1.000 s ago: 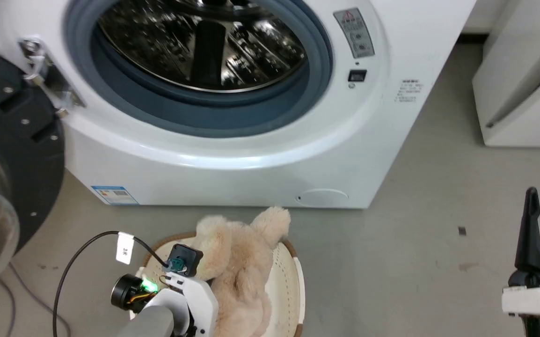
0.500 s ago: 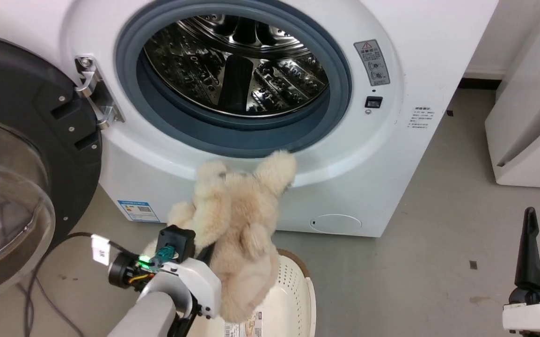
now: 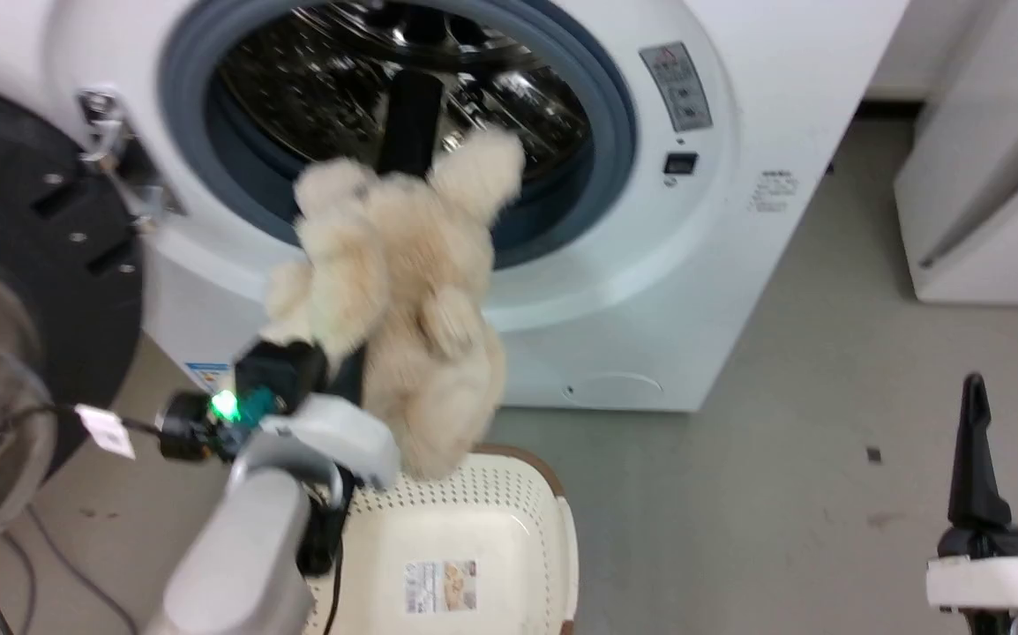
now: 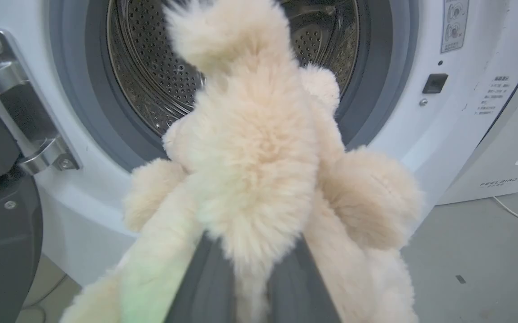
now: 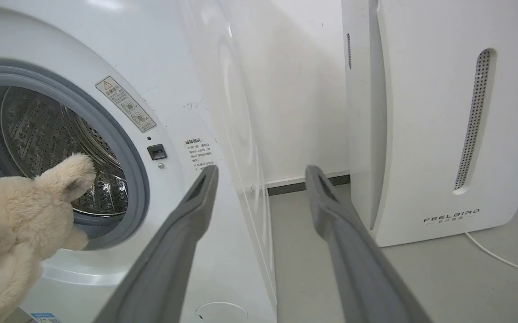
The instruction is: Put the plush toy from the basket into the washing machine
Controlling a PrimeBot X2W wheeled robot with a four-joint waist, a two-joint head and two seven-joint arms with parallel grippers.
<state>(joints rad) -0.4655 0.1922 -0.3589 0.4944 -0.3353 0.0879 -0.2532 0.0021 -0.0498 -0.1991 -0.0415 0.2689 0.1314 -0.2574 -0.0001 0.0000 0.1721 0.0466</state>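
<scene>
— Fingers of the left gripper: the 2 dark blades are pinched on the plush toy, with fur bulging between and over them.
— And the toy itself?
— In the air, hanging over the perforated cream basket and in front of the washing machine. Its upper limb is level with the grey rubber ring. It is not inside the shiny steel drum yet.
— Risks?
— Shaggy pile is soft and slippery, so I judge the pinch may hold more fur than stuffing. A jerk could let it slide out onto the floor. The floppy limbs could also snag on the ring's lip or the metal door hinge.
— Right gripper?
— Its 2 fingers stand apart, holding nothing, well off to the side.
</scene>
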